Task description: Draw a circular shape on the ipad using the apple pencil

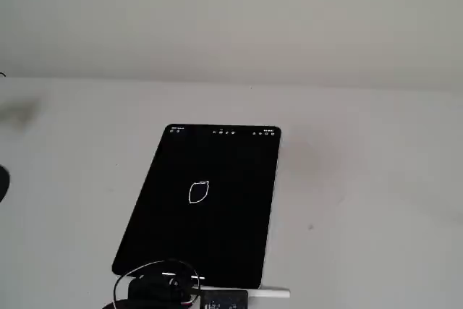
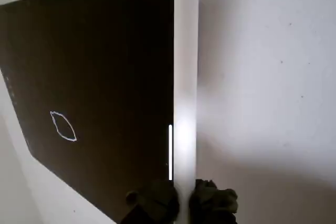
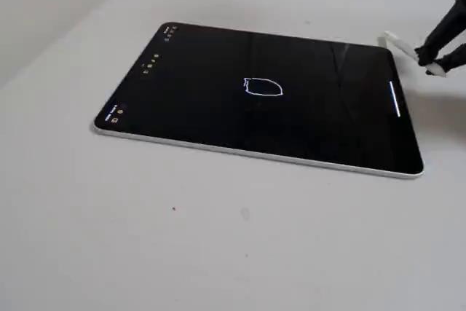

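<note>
The ipad (image 1: 217, 236) lies flat on the white table, black screen up, and shows in the wrist view (image 2: 105, 61) and in a fixed view (image 3: 306, 129). The circular shape (image 1: 199, 192) is a small white outline near the screen's middle; it also shows in the wrist view (image 2: 63, 126) and in a fixed view (image 3: 262, 87). My gripper (image 2: 184, 202) is shut on the apple pencil (image 2: 185, 77). It holds the pencil (image 3: 397, 43) low just past the ipad's short edge opposite the icons, off the screen. In a fixed view the gripper (image 1: 221, 299) sits at the bottom edge with the pencil (image 1: 271, 294) sticking out to the right.
Black cables (image 1: 155, 274) loop over the ipad's near edge by the gripper in a fixed view. Bare white table (image 1: 362, 179) surrounds the ipad on its other sides. A white wall (image 1: 231, 19) stands behind the table.
</note>
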